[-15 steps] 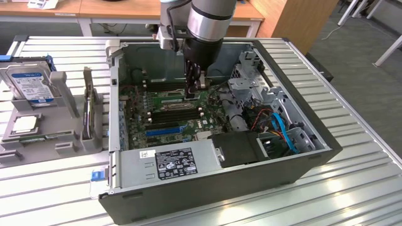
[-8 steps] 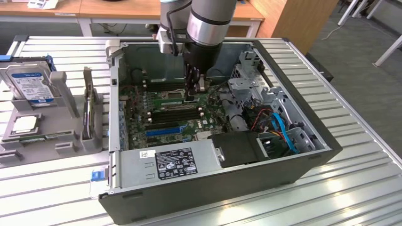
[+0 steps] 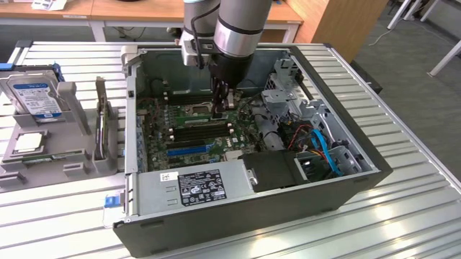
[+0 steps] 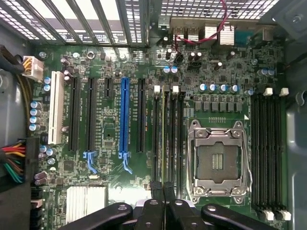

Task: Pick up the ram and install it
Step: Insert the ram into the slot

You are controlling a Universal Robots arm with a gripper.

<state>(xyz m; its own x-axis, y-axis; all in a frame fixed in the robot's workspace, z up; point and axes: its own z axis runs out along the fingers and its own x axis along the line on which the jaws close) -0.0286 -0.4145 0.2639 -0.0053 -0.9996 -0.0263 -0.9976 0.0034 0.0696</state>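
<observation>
Exterior view high, angled down into computer case (image 3: pixel 252 218), wrist view close above motherboard (image 4: pixel 108 132) both share.

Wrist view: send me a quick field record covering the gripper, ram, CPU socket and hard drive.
gripper: shut on the ram, lowered inside the open computer case
ram: seen edge-on, lined up along a memory slot beside the CPU socket; cannot tell if seated
CPU socket: no chip in it
hard drive: on the grey fixture outside the case, exterior view's left
</observation>
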